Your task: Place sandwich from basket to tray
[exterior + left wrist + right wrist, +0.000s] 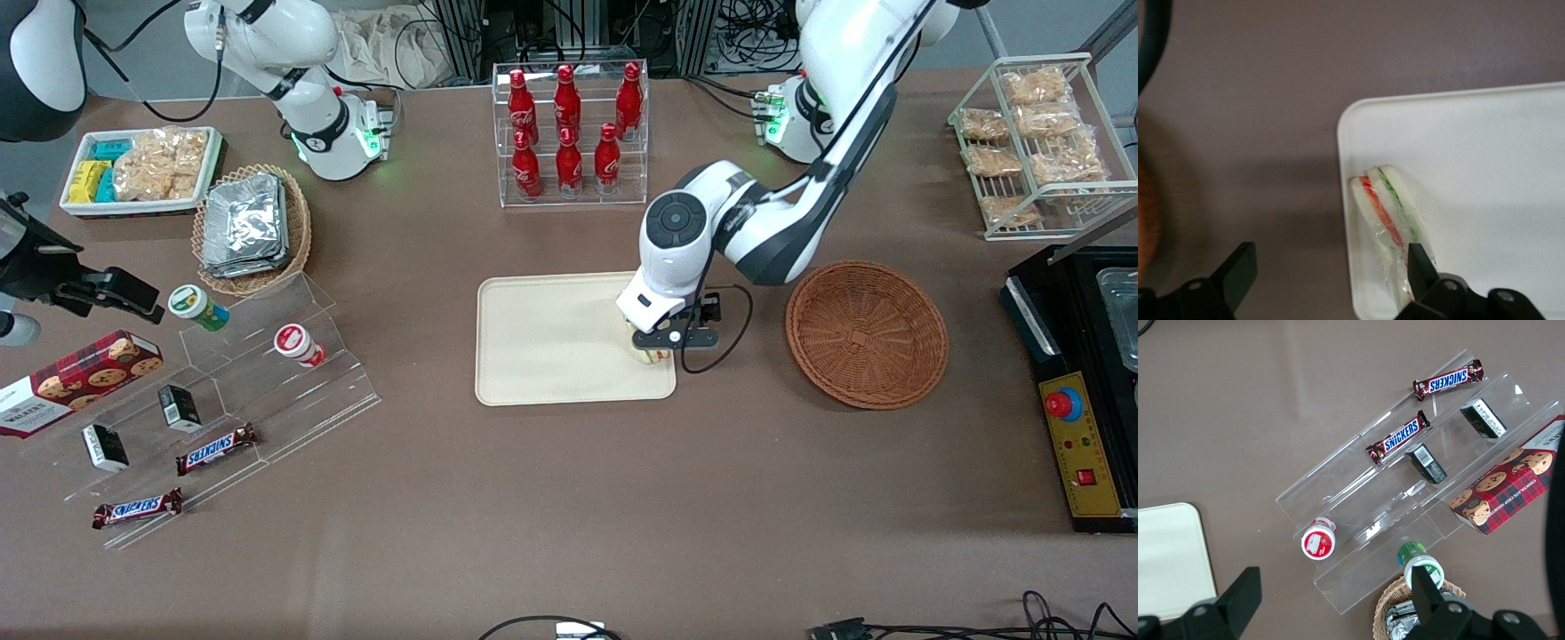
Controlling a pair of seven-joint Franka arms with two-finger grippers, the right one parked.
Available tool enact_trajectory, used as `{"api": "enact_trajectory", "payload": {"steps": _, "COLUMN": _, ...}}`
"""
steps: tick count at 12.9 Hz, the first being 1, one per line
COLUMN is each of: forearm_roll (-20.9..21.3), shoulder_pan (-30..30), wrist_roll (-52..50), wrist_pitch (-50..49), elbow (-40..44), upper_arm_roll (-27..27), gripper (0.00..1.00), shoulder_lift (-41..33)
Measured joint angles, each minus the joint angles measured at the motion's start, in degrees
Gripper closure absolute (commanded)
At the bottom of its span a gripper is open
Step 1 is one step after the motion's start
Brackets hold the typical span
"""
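The sandwich (1386, 212) lay on the tray (1485, 173) at the corner nearest the basket (867, 332); the gripper (659, 345) hovered off to the basket side, jaws open, one finger over the wedge and the other past the tray's edge

Readable text:
- "SNICKERS" on two bars (1448, 381) (1397, 437) lying on the clear stepped stand (1358, 513); both also legible from the front (217, 449) (138, 508).
- "WALKERS" on the red tartan cookie box (76, 380).
- Red bottles (566, 133) carry white script, too small to read.
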Motion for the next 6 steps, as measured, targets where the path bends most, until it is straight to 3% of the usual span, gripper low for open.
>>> {"api": "enact_trajectory", "payload": {"steps": 3, "forearm_roll": -3.07, "shoulder_pan": 0.46, "wrist_roll": 3.98, "wrist_pitch": -12.01, "elbow": 10.19, "upper_arm_roll": -0.02, "gripper": 0.00, "shoulder_lift": -2.18}}
{"api": "enact_trajectory", "payload": {"steps": 6, "forearm_roll": -4.69, "shoulder_pan": 6.08, "wrist_roll": 9.04, "wrist_pitch": -18.20, "elbow": 19.52, "upper_arm_roll": 0.24, "gripper": 0.00, "shoulder_lift": -3.38}}
